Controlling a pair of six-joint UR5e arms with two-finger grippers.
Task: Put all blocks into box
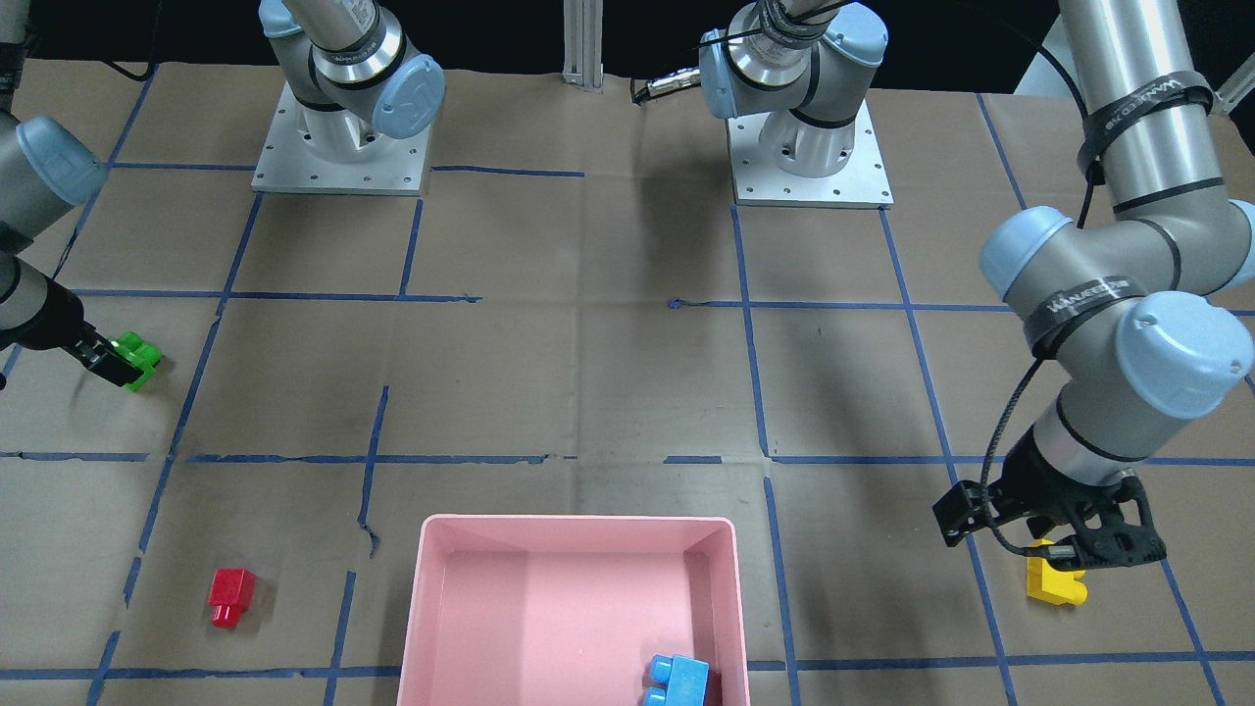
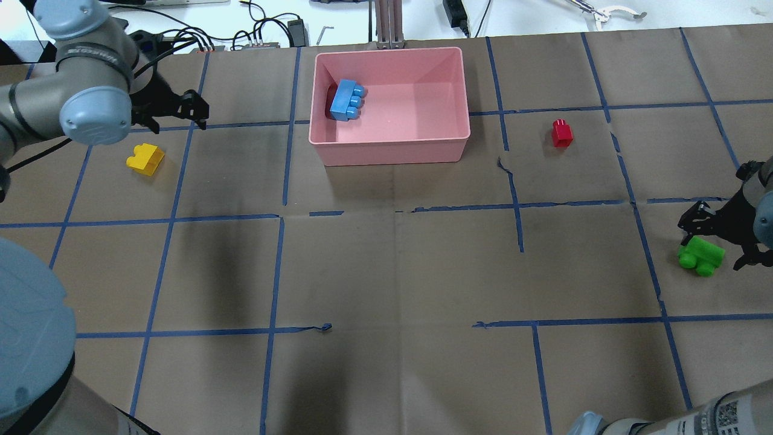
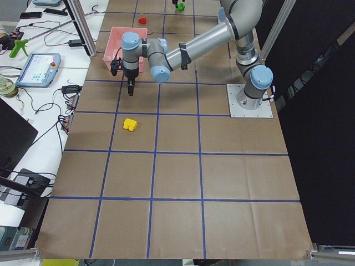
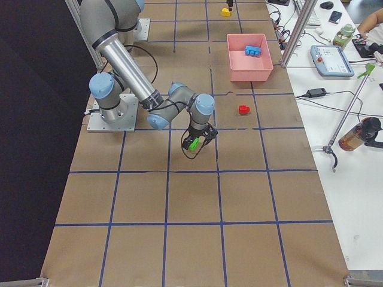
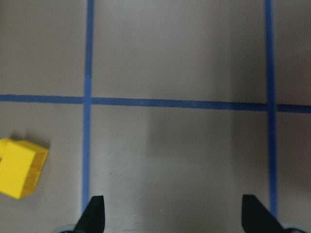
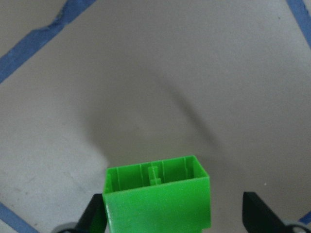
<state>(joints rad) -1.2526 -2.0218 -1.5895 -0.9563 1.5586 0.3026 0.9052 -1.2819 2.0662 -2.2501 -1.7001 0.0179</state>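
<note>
While left end effector (image 5: pixel 173 213) and right end effector (image 6: pixel 172 213) gape wide, green block (image 6: pixel 158 201) shows hollow underside.

I see three-stud brick (image 2: pixel 347 100) in tray (image 2: pixel 389 154), small brick (image 2: pixel 561 133) right of it, left two-stud brick (image 2: pixel 145 159) far left, right two-stud brick (image 2: pixel 700 255) far right
</note>
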